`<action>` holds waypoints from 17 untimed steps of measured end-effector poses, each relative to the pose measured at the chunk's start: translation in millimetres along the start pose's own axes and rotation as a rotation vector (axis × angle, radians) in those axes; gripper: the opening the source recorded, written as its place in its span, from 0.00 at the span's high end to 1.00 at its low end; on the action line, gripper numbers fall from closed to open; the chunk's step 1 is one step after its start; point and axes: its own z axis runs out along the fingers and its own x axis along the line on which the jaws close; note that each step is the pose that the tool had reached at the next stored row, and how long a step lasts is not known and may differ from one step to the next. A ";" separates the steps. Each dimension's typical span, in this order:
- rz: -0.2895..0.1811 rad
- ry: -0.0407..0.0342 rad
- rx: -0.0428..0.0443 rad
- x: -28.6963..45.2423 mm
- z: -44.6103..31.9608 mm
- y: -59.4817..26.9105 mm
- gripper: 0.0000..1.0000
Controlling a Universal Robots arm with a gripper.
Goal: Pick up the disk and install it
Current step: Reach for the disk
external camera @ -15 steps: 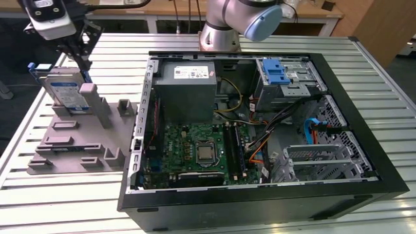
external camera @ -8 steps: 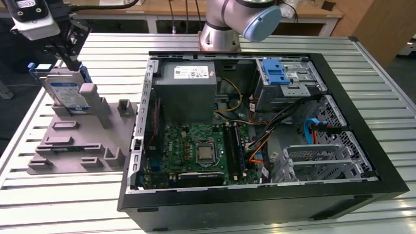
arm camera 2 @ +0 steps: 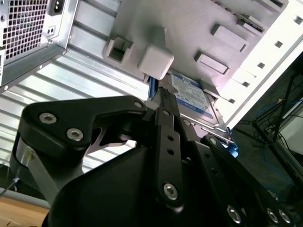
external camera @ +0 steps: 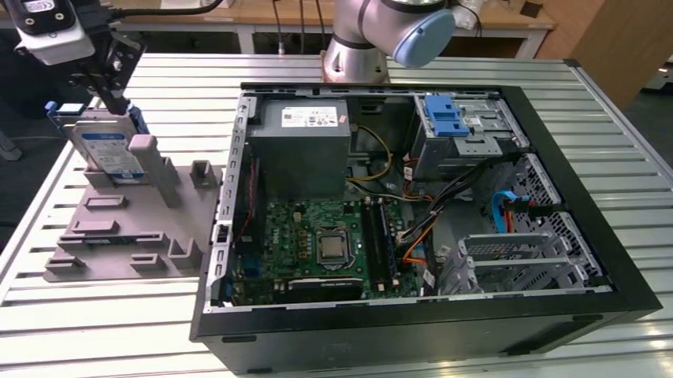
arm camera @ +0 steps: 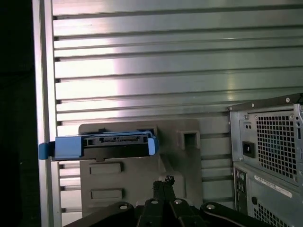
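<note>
Tabletop of ribbed silver aluminium slats (external camera: 589,102) spans the scene. On it, toward the exterior view's right, a large black computer tower case (external camera: 589,299) lies on its side with the panel off, exposing a green mainboard (external camera: 305,236) and a grey metal power-supply box (external camera: 299,150). A pale grey robot arm with a light-blue joint cap (external camera: 363,39) rises behind the case. Just beside the case, on the exterior view's left, sits a grey moulded plastic fixture with raised blocks and slots (external camera: 116,236). The flat rectangular silver disk with a white-and-blue label and blue plastic side rails (external camera: 105,150) stands upright on edge at the far end of that fixture, label facing the camera. The first wrist view shows the disk (arm camera: 102,144) edge-on, its blue rails spanning the fixture's end. The black two-fingered gripper (external camera: 113,101) hangs right above the disk's top edge, pointing down at it. In the first wrist view the gripper (arm camera: 163,182) is clenched, tips pressed together, and the disk is not between them — it lies a little apart, seated in the fixture. Whether the tips touch the disk's upper edge cannot be told.
</note>
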 end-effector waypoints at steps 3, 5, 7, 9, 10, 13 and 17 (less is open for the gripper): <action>0.000 0.0000 0.0000 7.0 -0.1 -0.3 0.89; 0.000 0.0000 0.0000 15.6 -0.3 0.1 0.89; 0.000 0.0001 0.0001 24.7 -0.4 0.4 0.89; 0.000 0.0000 0.0000 33.7 -0.5 0.3 0.89; 0.000 0.0001 0.0001 38.2 -0.6 0.4 0.89; 0.000 0.0000 0.0000 51.8 -0.3 1.7 0.89; 0.000 0.0000 0.0000 64.2 0.2 7.6 0.89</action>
